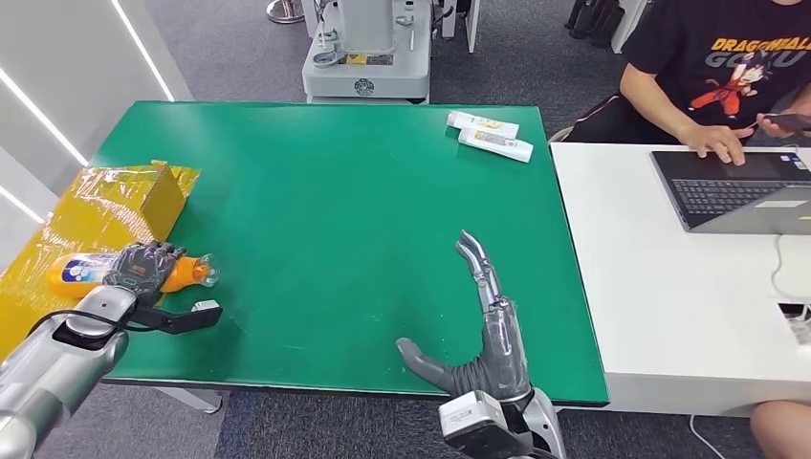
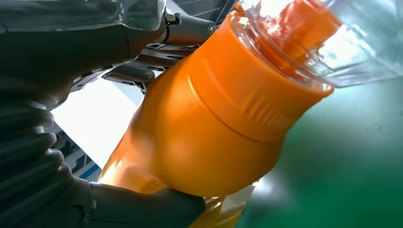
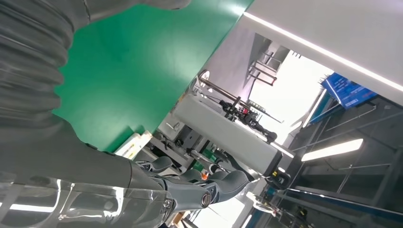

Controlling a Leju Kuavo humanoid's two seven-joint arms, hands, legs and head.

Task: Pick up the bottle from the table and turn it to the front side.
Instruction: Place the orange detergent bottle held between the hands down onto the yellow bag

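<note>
- One bottle (image 1: 81, 273), orange with a clear cap, lies on its side at the left edge of the green surface (image 1: 325, 210), partly over a yellow wrapped box (image 1: 115, 206).
- I see the left hand (image 1: 143, 268) wrapped over the bottle's middle; fingers (image 2: 138, 71) curl around one side, thumb under the other.
- Right hand (image 1: 478, 335) hovers over the near edge, fingers spread wide, holding nothing.
- Two white tubes (image 1: 490, 136) lie at the far right corner.
</note>
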